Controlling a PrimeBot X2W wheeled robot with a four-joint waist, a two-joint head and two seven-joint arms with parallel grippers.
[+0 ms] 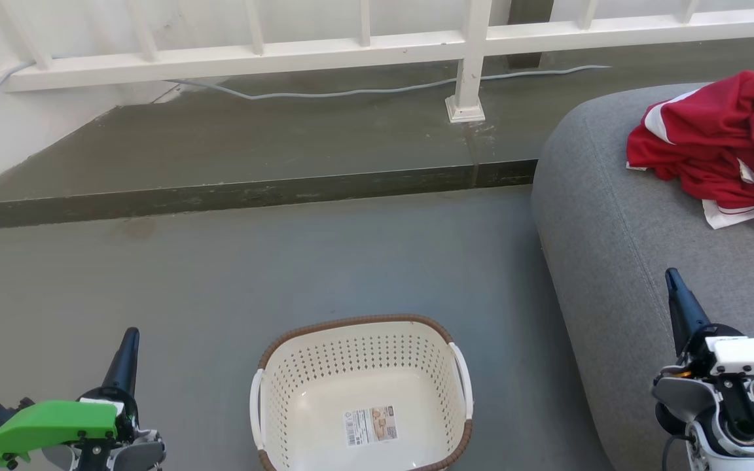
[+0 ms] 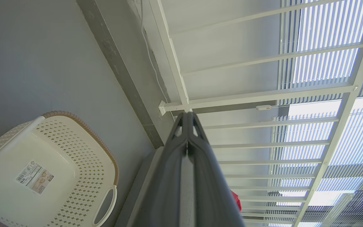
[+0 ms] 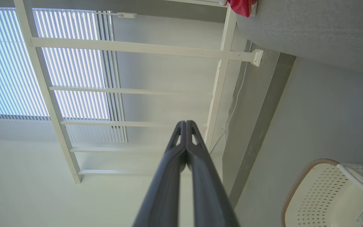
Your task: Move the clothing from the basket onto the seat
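The red clothing [image 1: 720,144] with white trim lies heaped on the grey seat [image 1: 612,229] at the right; a red edge of the clothing [image 3: 241,7] peeks over the seat in the right wrist view. On the floor at bottom centre stands the cream basket [image 1: 298,373], holding just a sticker [image 1: 370,426] on its base. My left gripper [image 1: 129,337] is at lower left, left of the basket, shut with nothing in it. Over the seat's front part, my right gripper [image 1: 671,276] is shut too, well short of the clothing. In each wrist view, left gripper [image 2: 186,114] and right gripper [image 3: 186,122], the fingers press together.
A raised concrete step [image 1: 246,193] crosses the floor behind the basket. A white railing [image 1: 364,52] with a post [image 1: 465,98] runs along the back, and a grey cable [image 1: 351,91] lies on the ledge. Bare grey floor [image 1: 220,275] lies between basket and step.
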